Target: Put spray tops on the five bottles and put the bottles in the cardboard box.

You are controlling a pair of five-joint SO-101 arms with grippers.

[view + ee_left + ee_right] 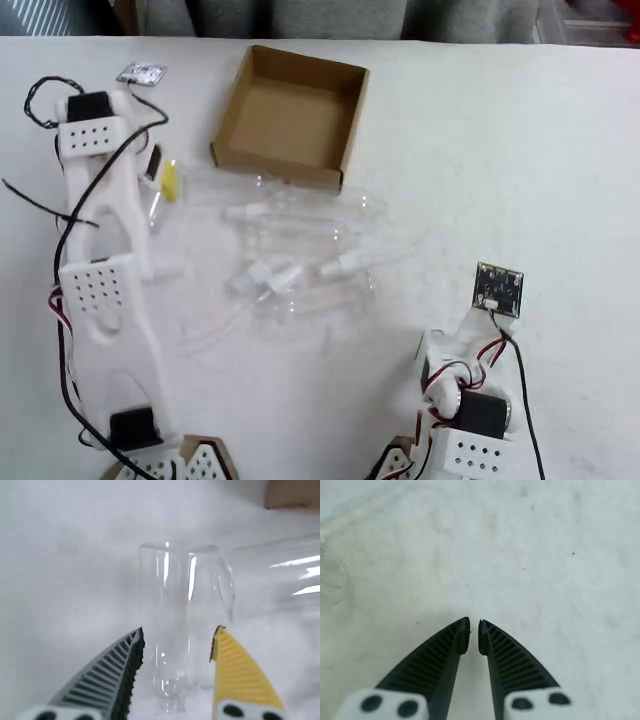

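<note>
Several clear bottles [300, 235] lie in a loose heap on the white table, below the open cardboard box [275, 165]. White spray tops [268, 276] lie among them. My left gripper [160, 175] is at the left end of the heap. It is open, and its grey and yellow fingers [240, 670] flank a clear bottle [182, 590] that lies on the table. A second bottle [280, 575] lies beside that one. My right gripper [472, 625] hovers shut over bare table, holding nothing, with a bottle's edge [330, 575] off to one side.
The box stands at the back centre, and one corner of it [292, 495] shows beyond the bottles. The right arm [465, 410] is folded at the front right. Black cables [45, 100] trail around the left arm at the far left.
</note>
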